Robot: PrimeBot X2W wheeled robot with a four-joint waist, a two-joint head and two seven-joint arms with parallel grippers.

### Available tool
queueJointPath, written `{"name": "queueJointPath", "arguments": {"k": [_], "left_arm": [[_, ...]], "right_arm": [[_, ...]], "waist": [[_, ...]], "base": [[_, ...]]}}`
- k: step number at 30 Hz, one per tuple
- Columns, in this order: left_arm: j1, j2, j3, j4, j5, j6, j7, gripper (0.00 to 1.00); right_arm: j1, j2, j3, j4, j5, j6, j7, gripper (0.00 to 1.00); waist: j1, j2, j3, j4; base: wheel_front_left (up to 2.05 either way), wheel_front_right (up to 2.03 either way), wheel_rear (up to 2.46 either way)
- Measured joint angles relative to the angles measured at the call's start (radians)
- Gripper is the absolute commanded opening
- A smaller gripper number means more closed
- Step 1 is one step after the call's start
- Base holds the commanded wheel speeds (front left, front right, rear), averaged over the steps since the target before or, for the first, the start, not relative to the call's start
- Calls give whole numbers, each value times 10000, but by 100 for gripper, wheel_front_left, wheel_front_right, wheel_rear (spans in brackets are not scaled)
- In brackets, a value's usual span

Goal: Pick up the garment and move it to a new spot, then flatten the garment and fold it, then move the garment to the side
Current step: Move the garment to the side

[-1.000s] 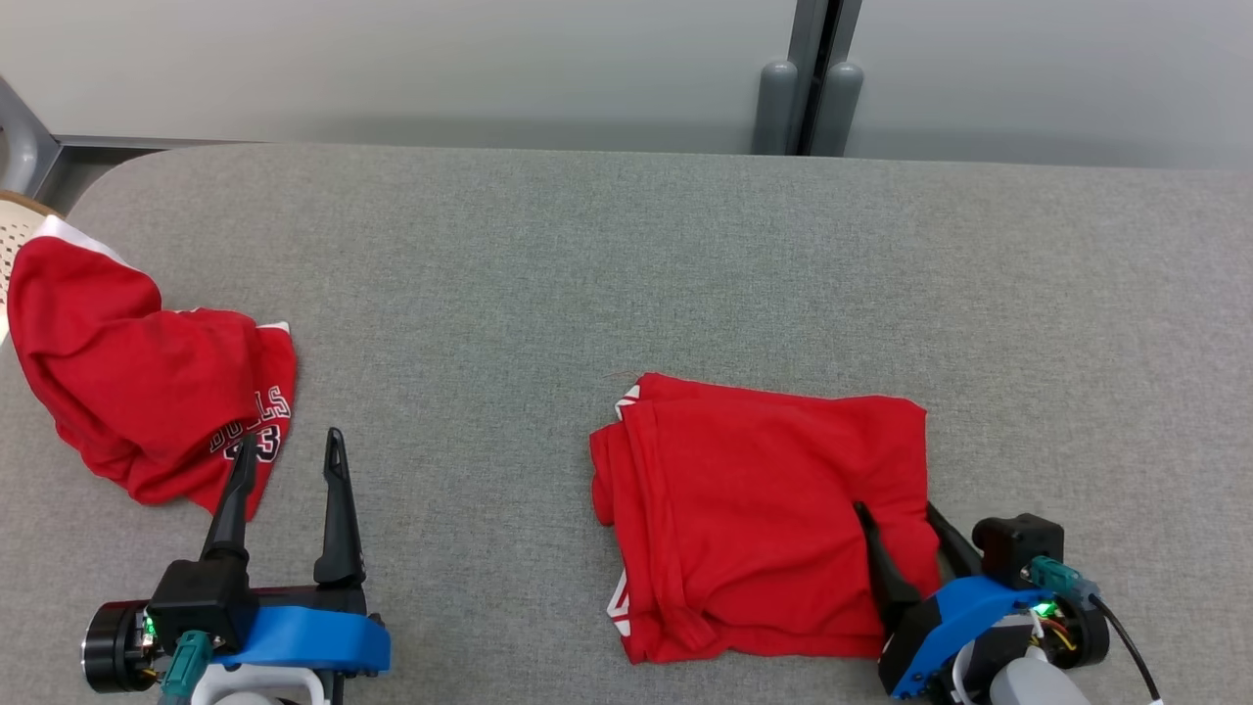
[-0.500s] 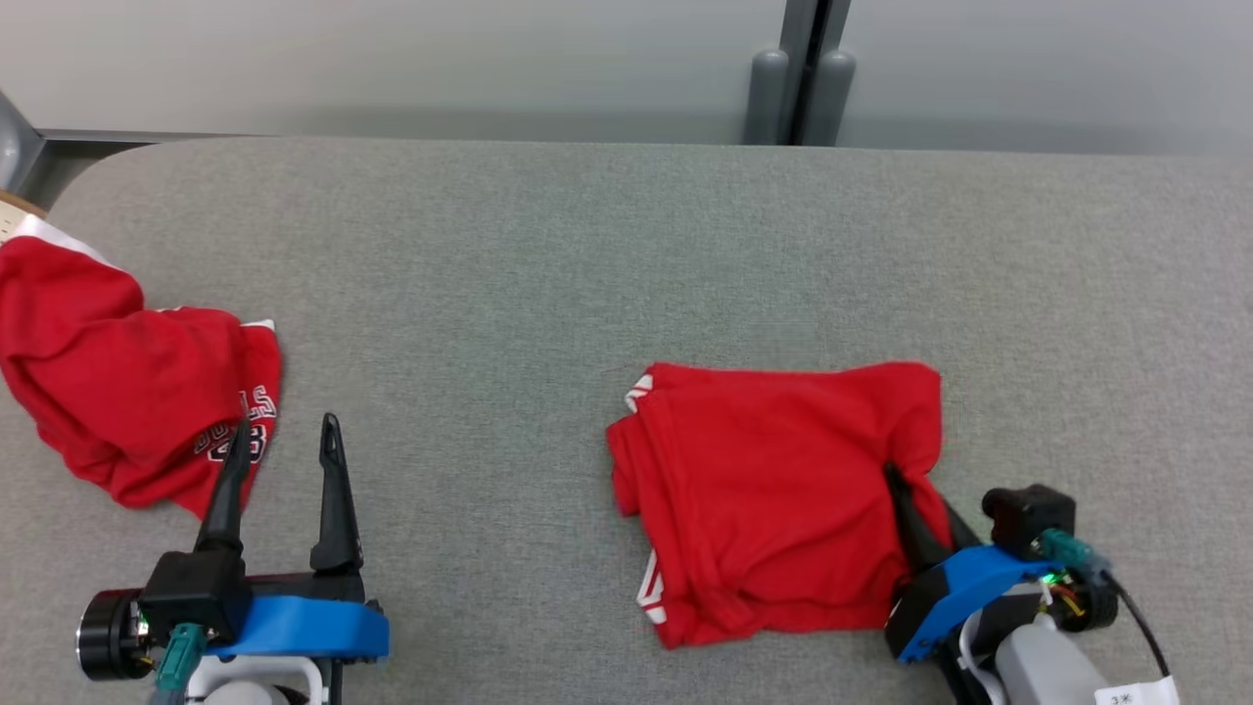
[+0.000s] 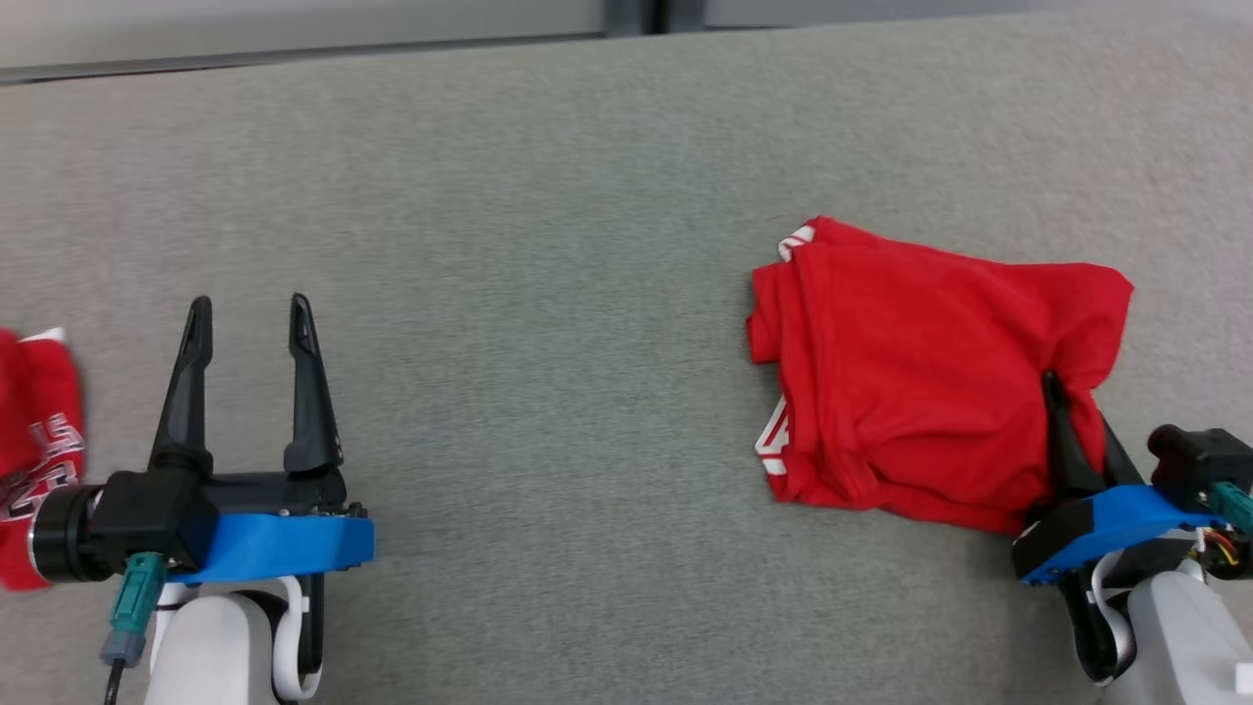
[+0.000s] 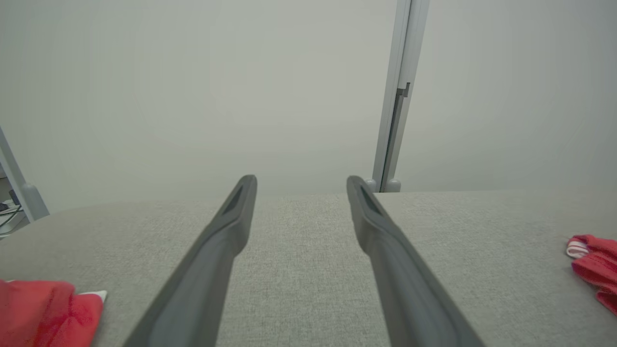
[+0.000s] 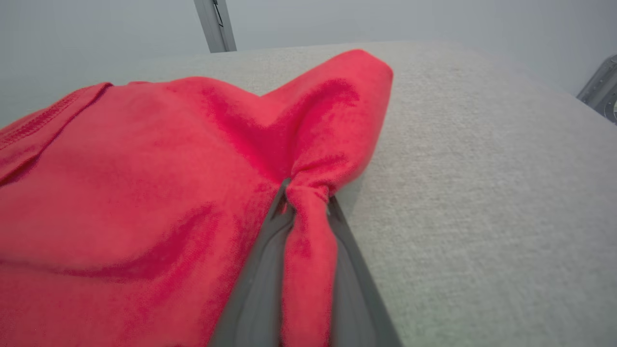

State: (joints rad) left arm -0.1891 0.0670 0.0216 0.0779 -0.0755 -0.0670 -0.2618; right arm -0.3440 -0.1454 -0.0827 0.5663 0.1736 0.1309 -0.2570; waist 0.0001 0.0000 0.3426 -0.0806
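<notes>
white-trimmed red garment [image 3: 910, 372], grey table [image 3: 548, 245]

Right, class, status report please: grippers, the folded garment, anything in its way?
Left gripper open, over bare table. Right gripper shut on folded garment, cloth bunched between jaws. Other red garment far left, well apart.

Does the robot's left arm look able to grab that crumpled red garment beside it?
Probably yes: the left gripper is open and empty, and the crumpled red garment lies close beside its wrist with nothing between.
</notes>
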Motion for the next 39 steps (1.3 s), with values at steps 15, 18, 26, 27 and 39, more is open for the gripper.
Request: {"name": "queueJointPath", "arguments": {"k": [15, 18, 26, 27, 39], "left_arm": [[-327, 238, 245, -424, 244, -12, 0, 100], [-382, 272, 251, -497, 276, -35, 0, 100], [-895, 470, 171, -897, 410, -102, 0, 100], [-1000, 497, 148, -949, 416, -117, 2, 100], [-1906, 591, -249, -1361, 493, -213, 0, 100]], "right_arm": [[532, 447, -706, -920, 36, 0, -27, 0], [218, 278, -587, -1108, -56, -2, -29, 0], [-2132, -1216, 81, -1333, -357, 0, 466, 0], [-2479, -1407, 117, -1346, -382, -2, 594, 0], [-5516, -3983, -173, 247, -142, 0, 1862, 0]], "waist": [[-1, 0, 883, -1430], [-1, 0, 969, -1380], [-1, 0, 1604, -1148], [0, 0, 1713, -1104], [0, 0, 2912, -184]], "base": [[0, 0, 0], [0, 0, 0], [0, 0, 0], [0, 0, 0], [0, 0, 0]]}}
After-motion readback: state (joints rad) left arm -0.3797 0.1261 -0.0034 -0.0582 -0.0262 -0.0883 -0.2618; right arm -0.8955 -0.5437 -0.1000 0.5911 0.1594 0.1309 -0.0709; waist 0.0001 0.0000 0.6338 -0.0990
